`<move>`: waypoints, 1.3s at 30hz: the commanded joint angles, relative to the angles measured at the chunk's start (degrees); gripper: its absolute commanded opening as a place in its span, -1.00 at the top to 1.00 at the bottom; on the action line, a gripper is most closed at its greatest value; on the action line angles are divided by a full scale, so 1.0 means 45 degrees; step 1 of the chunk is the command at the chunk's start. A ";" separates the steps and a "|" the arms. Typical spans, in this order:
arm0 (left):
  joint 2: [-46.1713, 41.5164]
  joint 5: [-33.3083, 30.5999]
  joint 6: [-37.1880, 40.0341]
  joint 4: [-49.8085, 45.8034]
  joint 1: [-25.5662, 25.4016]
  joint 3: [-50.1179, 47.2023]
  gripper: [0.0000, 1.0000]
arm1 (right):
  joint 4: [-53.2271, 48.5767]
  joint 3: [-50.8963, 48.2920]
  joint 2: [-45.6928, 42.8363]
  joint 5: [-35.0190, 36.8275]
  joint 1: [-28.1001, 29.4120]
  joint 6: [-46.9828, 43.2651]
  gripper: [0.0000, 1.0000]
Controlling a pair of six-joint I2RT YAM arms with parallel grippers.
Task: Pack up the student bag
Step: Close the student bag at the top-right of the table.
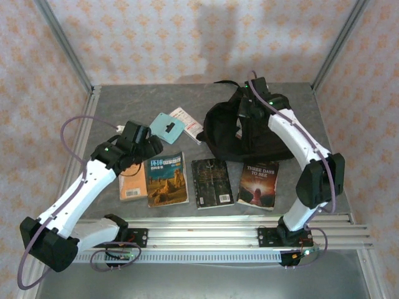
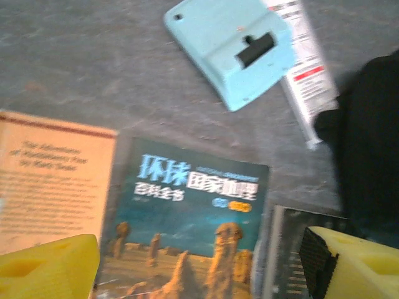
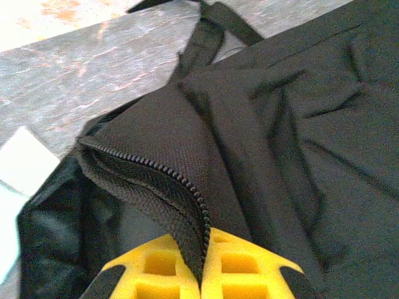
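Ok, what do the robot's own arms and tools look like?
The left arm and right arm have white shells, black joints, green lights and looping purple-grey cables. The left tool and right tool each carry two blocky yellow fingers with square recesses.

1. Top view: the left gripper (image 1: 144, 144) covers the far end of the tan book (image 1: 132, 187).
2. The right arm (image 1: 293, 134) hides part of the bag (image 1: 221, 131); the tips of the right gripper (image 1: 252, 103) are lost against black fabric.
3. Left wrist view: the tan book's small print is too blurred to read; the bottom edge cuts the dark book (image 2: 283, 249).
4. Right wrist view: the left edge cuts a white sheet (image 3: 25, 156).
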 commanded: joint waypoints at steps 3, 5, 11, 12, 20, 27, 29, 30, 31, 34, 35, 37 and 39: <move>-0.0090 -0.0643 -0.0166 -0.0315 0.0663 -0.0629 -0.82 | -0.1007 0.0743 0.0174 0.1609 0.0101 -0.0430 0.95; 0.0374 -0.0130 -0.0386 0.0220 0.0997 -0.0508 -0.88 | -0.1002 0.0818 0.0214 0.1480 0.0109 -0.0272 0.94; 0.2213 0.1097 -0.0639 0.0494 0.1336 0.0723 -0.90 | -0.1311 0.1114 0.0634 0.1250 0.0109 -0.0233 0.90; 0.2299 0.1142 -0.0658 0.0548 0.1356 0.0758 -0.90 | -0.1333 0.1166 0.0723 0.1274 0.0120 -0.0268 0.90; 0.3560 0.2577 -0.1390 0.2078 0.2097 0.0640 -0.88 | -0.1593 0.1935 0.1348 0.0688 0.0157 -0.0531 0.10; 0.3942 0.3065 -0.1902 0.3301 0.2788 0.0269 -0.85 | -0.0980 0.3333 0.1857 -0.0828 0.0521 -0.1253 -0.52; 0.4139 0.3376 -0.2157 0.3674 0.3033 0.0148 -0.83 | -0.0746 0.3886 0.2361 -0.1805 0.0819 -0.1374 -0.59; 0.4264 0.3600 -0.2291 0.3917 0.3165 0.0081 -0.81 | -0.0716 0.4262 0.2734 -0.2204 0.1020 -0.1487 -0.60; 0.4407 0.3768 -0.2437 0.4153 0.3300 0.0024 -0.78 | -0.0708 0.4751 0.3222 -0.2710 0.1245 -0.1558 -0.63; 0.4827 0.4103 -0.2725 0.4707 0.3573 0.0017 -0.71 | -0.0917 0.6233 0.4561 -0.3836 0.1684 -0.1494 -0.64; 0.4941 0.4186 -0.2819 0.4885 0.3676 0.0016 -0.69 | -0.0936 0.6763 0.5069 -0.4140 0.1865 -0.1486 -0.65; 0.5089 0.4301 -0.2931 0.5430 0.3783 -0.0045 -0.65 | -0.0928 0.7789 0.6118 -0.4902 0.2130 -0.1394 -0.65; 0.5325 0.4282 -0.3026 0.5844 0.3890 0.0000 -0.61 | -0.1287 0.9047 0.7239 -0.5196 0.2320 -0.1141 -0.65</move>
